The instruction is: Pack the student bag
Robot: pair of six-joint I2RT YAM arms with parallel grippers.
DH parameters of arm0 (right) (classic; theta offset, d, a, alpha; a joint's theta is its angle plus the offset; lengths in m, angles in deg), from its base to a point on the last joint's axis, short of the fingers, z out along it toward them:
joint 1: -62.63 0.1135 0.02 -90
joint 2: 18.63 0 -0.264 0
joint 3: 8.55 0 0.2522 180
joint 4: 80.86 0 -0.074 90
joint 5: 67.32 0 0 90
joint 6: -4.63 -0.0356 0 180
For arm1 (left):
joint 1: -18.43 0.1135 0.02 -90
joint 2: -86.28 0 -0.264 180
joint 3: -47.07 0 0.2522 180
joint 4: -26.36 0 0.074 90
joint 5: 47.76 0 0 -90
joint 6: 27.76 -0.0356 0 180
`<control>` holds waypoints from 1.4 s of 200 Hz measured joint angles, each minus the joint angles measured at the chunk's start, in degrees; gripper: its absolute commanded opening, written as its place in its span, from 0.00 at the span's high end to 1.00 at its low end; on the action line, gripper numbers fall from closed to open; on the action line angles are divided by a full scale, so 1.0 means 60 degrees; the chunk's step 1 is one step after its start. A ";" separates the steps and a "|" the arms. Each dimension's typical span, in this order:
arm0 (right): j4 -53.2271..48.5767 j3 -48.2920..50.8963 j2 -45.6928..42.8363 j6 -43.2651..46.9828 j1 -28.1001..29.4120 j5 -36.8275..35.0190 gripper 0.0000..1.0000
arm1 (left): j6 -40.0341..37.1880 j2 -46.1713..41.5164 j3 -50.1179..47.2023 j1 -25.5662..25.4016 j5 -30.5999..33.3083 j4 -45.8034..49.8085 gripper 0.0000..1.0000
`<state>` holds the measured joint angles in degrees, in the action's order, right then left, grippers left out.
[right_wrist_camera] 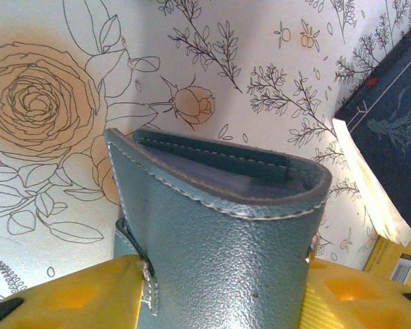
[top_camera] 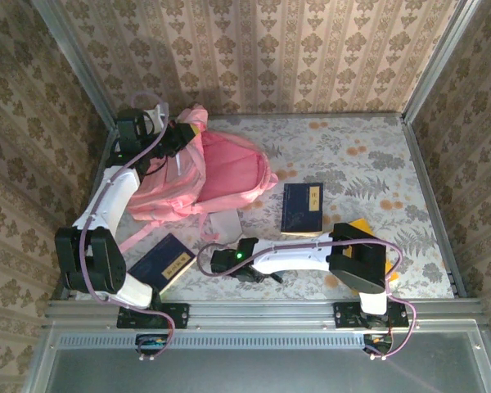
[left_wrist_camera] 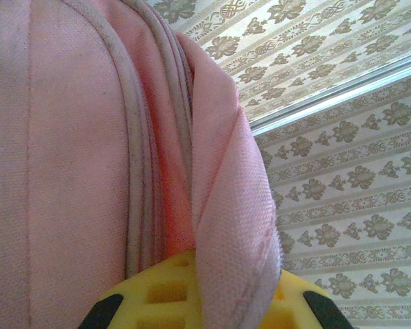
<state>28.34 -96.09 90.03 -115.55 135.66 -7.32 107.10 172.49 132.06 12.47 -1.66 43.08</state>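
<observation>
At far left on the table [top_camera: 352, 164], the bag [top_camera: 229, 172] is lying flat, its long axis running roughly left to right: soft pink woven fabric with piped seams. Left gripper [left_wrist_camera: 219, 305] is pinching a fold of the bag's edge, jaws nearly closed on cloth. Right gripper [right_wrist_camera: 219, 301] is clamping a case [right_wrist_camera: 219, 205] at mid width: grey-teal pebbled leather, stitched, with a rounded rim. Bag is sitting beyond and left of those jaws, so the right arm is likely needing to carry up-left toward the pinched edge. Navy book [top_camera: 303, 209] is lying just right of that path.
</observation>
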 measured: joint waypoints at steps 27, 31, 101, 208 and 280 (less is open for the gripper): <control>0.0000 -0.0004 -0.0091 0.0000 -0.0004 -0.0015 0.51 | -0.0007 0.0000 0.0000 0.0000 0.0007 0.0007 1.00; 0.0000 -0.0004 -0.0131 0.0000 -0.0004 -0.0011 0.51 | -0.0011 0.0000 0.0000 0.0000 0.0004 0.0011 1.00; 0.0652 0.0109 -0.2725 0.0368 -0.0987 0.0590 0.62 | -0.1319 0.0000 0.0667 -0.0630 0.0656 0.1617 1.00; 0.1741 0.1599 -0.2871 0.1377 -0.2459 0.3275 0.17 | -0.2022 0.0000 0.0882 -0.0940 0.0863 0.2371 1.00; 0.1690 0.1220 -0.0619 0.1490 -0.1679 0.2415 0.34 | -0.2022 0.0000 0.0878 -0.0933 0.0882 0.2357 1.00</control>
<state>38.48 -88.76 86.32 -106.61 125.59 7.17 94.97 172.49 137.32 6.88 3.63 57.22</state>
